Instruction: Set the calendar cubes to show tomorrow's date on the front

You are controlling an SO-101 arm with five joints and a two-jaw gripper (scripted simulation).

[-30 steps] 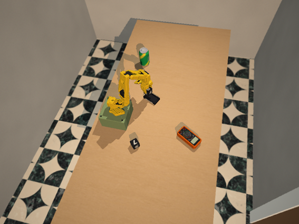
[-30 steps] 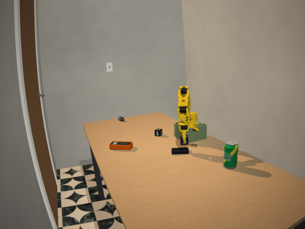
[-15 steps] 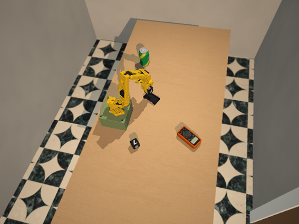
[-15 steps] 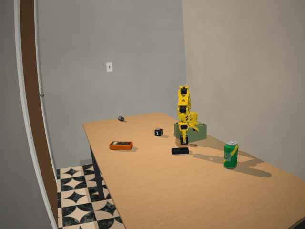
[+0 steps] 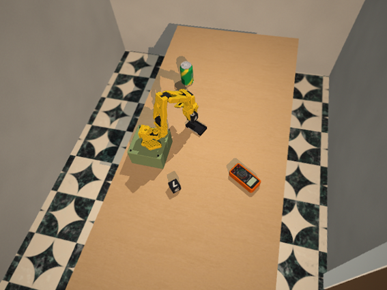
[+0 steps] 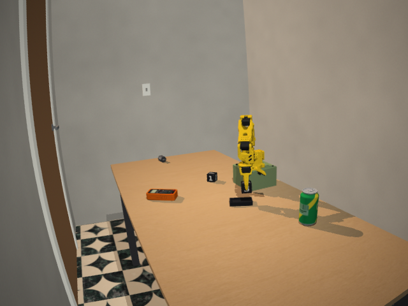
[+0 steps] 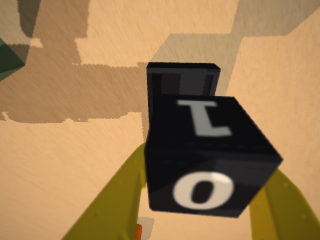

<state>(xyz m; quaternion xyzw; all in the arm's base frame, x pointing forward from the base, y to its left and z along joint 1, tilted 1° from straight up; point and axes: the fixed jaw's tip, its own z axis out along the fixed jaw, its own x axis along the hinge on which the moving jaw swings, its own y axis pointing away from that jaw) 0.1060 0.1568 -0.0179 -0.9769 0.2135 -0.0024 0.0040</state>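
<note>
My gripper (image 7: 205,200) is shut on a black date cube (image 7: 210,155) and holds it above the table, just on the robot's side of the black tray (image 5: 197,127). The held cube shows a white 1 on its far face and a 0 on the face toward the wrist camera. It also shows in the exterior view (image 6: 246,187), lifted above and behind the tray (image 6: 241,200). The tray (image 7: 183,82) looks empty. A second black cube (image 5: 174,186) lies on the table away from the tray, near the green base; it shows a 1 in the exterior view (image 6: 211,176).
A green soda can (image 5: 186,73) stands on one side of the arm. An orange multimeter (image 5: 244,177) lies on the other side. The green robot base (image 5: 150,149) is at the table's edge. A small dark object (image 6: 161,159) lies near the middle of the table's far end.
</note>
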